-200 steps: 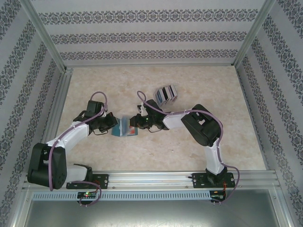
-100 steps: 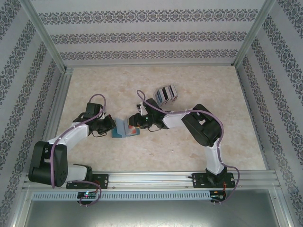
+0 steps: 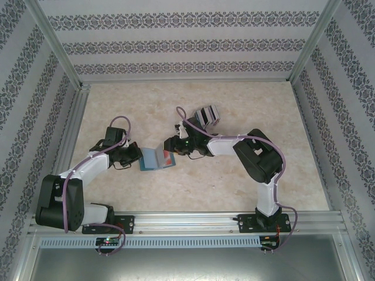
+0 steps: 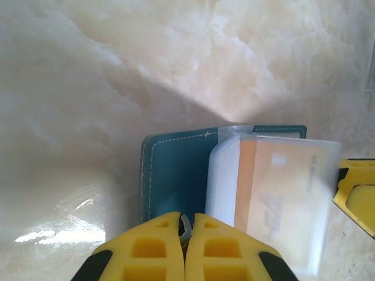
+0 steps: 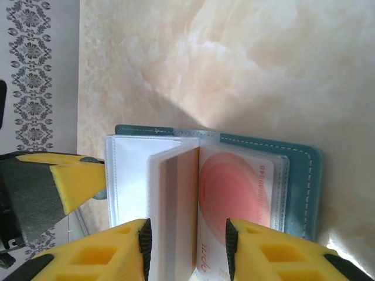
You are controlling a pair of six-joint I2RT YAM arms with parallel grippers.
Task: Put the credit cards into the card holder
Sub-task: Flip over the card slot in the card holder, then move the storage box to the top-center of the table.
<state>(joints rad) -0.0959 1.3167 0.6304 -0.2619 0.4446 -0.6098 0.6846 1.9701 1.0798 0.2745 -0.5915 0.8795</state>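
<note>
Left gripper [image 4: 186, 225]: jaws pressed together, with a thin clear leaf at the card holder's near edge nipped between the tips.
Card holder [image 3: 153, 158]: lies open on the table [image 3: 117, 105] between the two grippers, teal cover down and clear sleeves up, with a pink card [image 5: 234, 193] in one sleeve.
Right gripper [image 5: 186, 237]: jaws partly apart, straddling an upright sleeve leaf of the holder without gripping it.
Credit cards [image 3: 207, 115]: small stack on the table beyond the right gripper, apart from the holder.

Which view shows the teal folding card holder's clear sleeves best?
Right wrist: the teal folding card holder lies open, clear sleeves fanned, a red-orange card visible inside one. Left wrist shows its cover and one hazy sleeve; top external shows it small, sleeves indistinct.
</note>
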